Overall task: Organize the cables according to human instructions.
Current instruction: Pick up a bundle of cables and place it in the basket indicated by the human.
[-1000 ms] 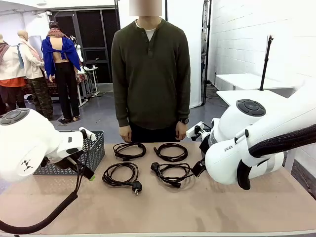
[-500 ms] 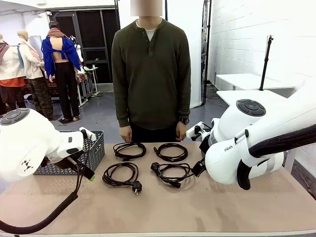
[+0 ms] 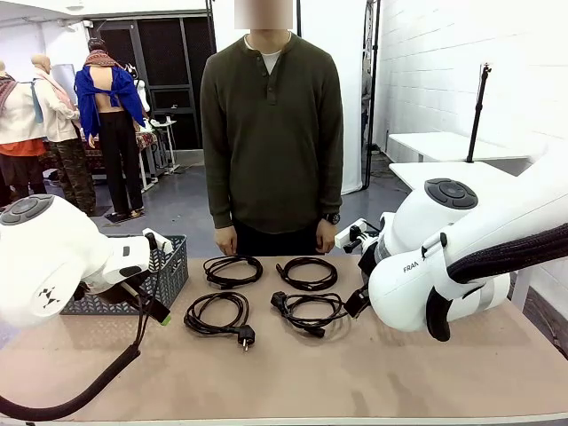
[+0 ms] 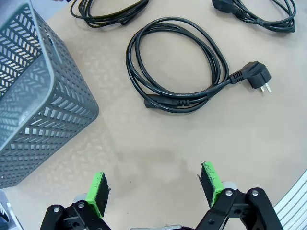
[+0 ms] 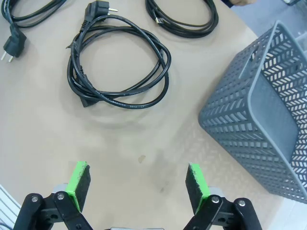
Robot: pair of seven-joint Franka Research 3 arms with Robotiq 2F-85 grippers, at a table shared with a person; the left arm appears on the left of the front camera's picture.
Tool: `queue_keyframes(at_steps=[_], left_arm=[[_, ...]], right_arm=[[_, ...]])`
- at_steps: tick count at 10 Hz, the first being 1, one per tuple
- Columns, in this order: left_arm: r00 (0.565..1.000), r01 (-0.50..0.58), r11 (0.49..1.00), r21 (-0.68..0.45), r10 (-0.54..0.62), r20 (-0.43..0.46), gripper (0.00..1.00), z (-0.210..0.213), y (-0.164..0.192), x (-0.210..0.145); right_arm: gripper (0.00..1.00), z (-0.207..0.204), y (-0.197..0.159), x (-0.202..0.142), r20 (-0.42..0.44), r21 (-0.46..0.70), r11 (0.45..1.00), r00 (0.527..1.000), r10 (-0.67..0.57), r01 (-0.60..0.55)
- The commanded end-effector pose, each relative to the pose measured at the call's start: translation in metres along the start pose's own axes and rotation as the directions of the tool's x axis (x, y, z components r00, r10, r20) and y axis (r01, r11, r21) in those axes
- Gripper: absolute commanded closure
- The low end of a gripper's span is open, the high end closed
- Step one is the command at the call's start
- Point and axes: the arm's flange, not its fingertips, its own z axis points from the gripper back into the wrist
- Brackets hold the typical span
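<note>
We see a tan, matte table [image 3: 373, 373] carrying four cables [image 3: 243, 336] in two rows at its middle, nearer the far edge. Each is a loose black coil, and none touches another. A grey slotted basket [image 3: 170, 273] stands at the left edge, and a second basket [image 5: 259, 115] stands near the right gripper [image 5: 136, 184]. That one and the left gripper [image 4: 153, 184] hover over bare tabletop, jaws spread wide, holding nothing. Faint smudges [image 5: 156, 165], perhaps stains, mark the surface. A person [image 3: 271, 133] stands at the far edge. Behind are a white brick wall [image 3: 444, 71], white side tables [image 3: 444, 146] and grey floor [image 3: 177, 204].
</note>
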Motion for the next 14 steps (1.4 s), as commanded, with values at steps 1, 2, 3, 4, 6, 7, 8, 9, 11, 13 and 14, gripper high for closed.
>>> queue_keyframes(at_steps=[1,2,3,4,6,7,8,9,11,13,14], left_arm=[[1.000,0.000,1.000,0.000,0.000,0.000,0.00,0.000,0.000,0.000],[1.000,0.019,1.000,-0.013,-0.019,0.007,0.00,0.009,0.001,0.004],[0.998,0.058,0.998,-0.035,-0.058,0.015,0.00,0.023,0.002,0.011],[0.997,0.074,0.996,-0.059,-0.073,0.018,0.00,0.035,0.004,0.017],[0.993,0.116,0.990,-0.074,-0.116,0.013,0.00,0.056,0.009,0.030],[0.990,0.142,0.985,-0.103,-0.141,0.018,0.00,0.064,0.010,0.029],[0.984,0.179,0.973,-0.149,-0.176,0.029,0.00,0.075,0.014,0.029],[0.975,0.223,0.955,-0.196,-0.216,0.056,0.00,0.087,0.019,0.033],[0.955,0.293,0.920,-0.261,-0.270,0.121,0.00,0.107,0.028,0.030],[0.948,0.310,0.899,-0.310,-0.267,0.174,0.00,0.122,0.038,0.021],[0.948,0.309,0.896,-0.320,-0.262,0.181,0.00,0.126,0.043,0.021]], right_arm=[[0.00,0.000,0.000,0.000,0.000,0.000,1.000,1.000,-0.001,0.001],[0.00,0.000,0.000,0.000,0.000,0.000,1.000,1.000,0.000,0.000],[0.00,0.015,-0.006,0.005,0.014,0.040,0.999,1.000,0.007,-0.008],[0.00,0.029,-0.012,0.008,0.022,0.063,0.998,1.000,0.007,-0.009],[0.00,0.059,-0.021,0.013,0.044,0.119,0.992,0.999,0.026,-0.032],[0.00,0.073,-0.027,0.014,0.045,0.146,0.988,0.998,0.047,-0.053],[0.00,0.088,-0.034,0.014,0.063,0.191,0.978,0.995,0.074,-0.085],[0.00,0.103,-0.041,0.013,0.088,0.244,0.961,0.990,0.114,-0.133],[0.00,0.131,-0.054,0.008,0.145,0.269,0.946,0.978,0.147,-0.182],[0.00,0.146,-0.067,0.000,0.178,0.288,0.936,0.972,0.155,-0.202],[0.00,0.151,-0.072,-0.003,0.197,0.302,0.931,0.969,0.147,-0.203]])
